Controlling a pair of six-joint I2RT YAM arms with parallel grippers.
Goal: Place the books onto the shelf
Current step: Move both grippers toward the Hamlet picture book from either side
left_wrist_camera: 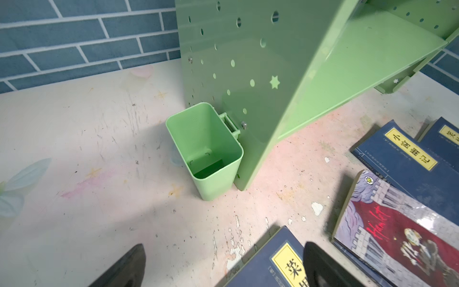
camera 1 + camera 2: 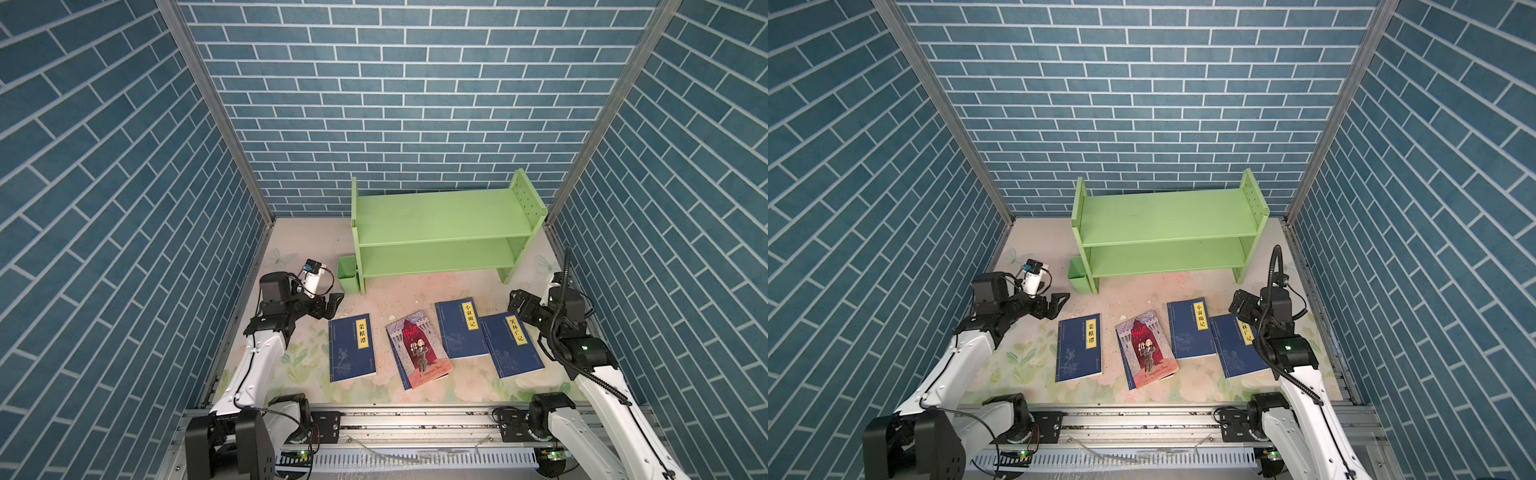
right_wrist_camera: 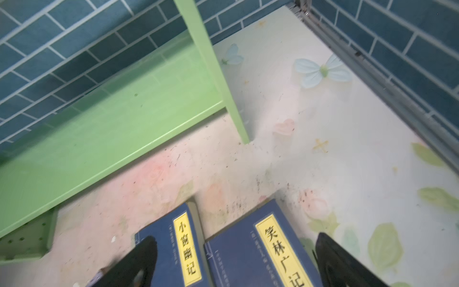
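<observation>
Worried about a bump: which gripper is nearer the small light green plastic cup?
Left. The left gripper hovers just in front of the cup; the right gripper is far off, by the light green shelf's other end.

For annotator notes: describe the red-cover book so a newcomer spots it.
Find the green shelf at the back wall; five books lie flat before it. Second from left in a top view, the illustrated book alone is red and grey; its neighbours are dark blue.

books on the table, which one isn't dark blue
The Hamlet paperback, second from the left in both top views: its cover is a red-and-grey illustration, while the other four are dark blue, three with yellow labels in view.
</observation>
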